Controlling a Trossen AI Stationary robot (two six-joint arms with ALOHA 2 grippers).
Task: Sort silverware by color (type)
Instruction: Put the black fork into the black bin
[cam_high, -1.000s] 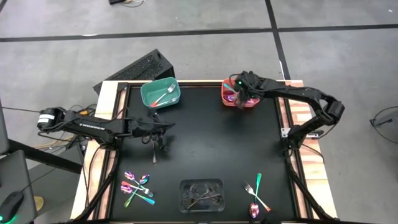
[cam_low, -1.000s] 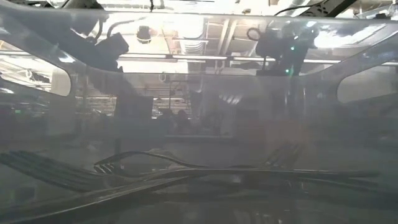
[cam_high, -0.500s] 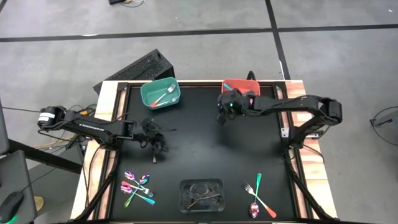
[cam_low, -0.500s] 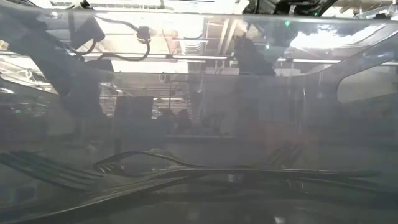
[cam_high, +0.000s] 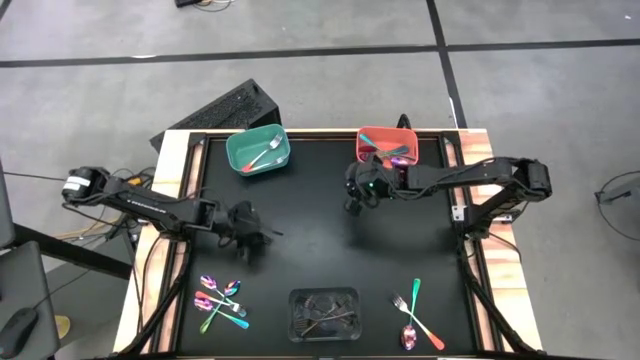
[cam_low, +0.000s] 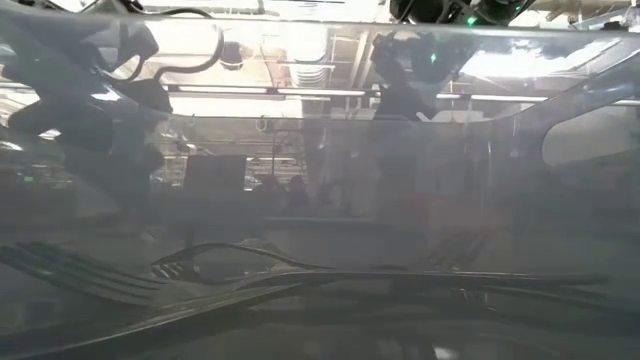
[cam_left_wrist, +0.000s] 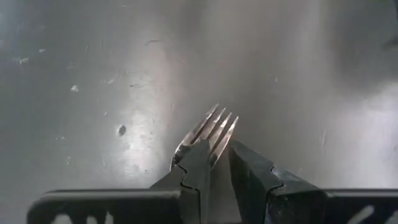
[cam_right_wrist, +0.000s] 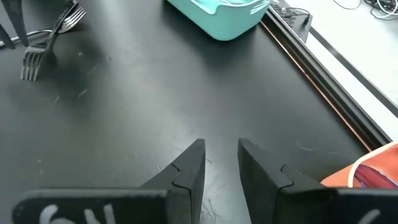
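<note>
My left gripper (cam_high: 250, 240) (cam_left_wrist: 220, 163) hangs low over the black tabletop left of centre, tipped down, with a narrow gap between its fingers. A fork's head (cam_left_wrist: 208, 132) lies at its fingertips, its neck hidden behind one finger. My right gripper (cam_high: 352, 203) (cam_right_wrist: 222, 152) stands open over bare table, near-left of the red bin (cam_high: 385, 131), nothing between its fingers. Colourful silverware lies in two groups at the near edge, on the left (cam_high: 220, 300) and on the right (cam_high: 415, 315). A fork (cam_high: 265, 153) lies in the teal bin (cam_high: 232, 150). My left gripper may touch the fork, but I cannot tell. One finger (cam_left_wrist: 196, 171) covers the fork's neck, and only the tines show beyond the fingertips. The gap between the fingers shows part of the fork's head and bare table.
A clear plastic tray (cam_high: 323, 312) with dull grey cutlery stands mid-way along the near edge, and the low view looks through its wall. A dark speckled box lies off the far left corner. The black middle of the table is bare.
My right gripper has left the red bin and swung toward the table's left and a little nearer, over bare table. My left gripper has moved slightly toward the near edge and tipped further down.
</note>
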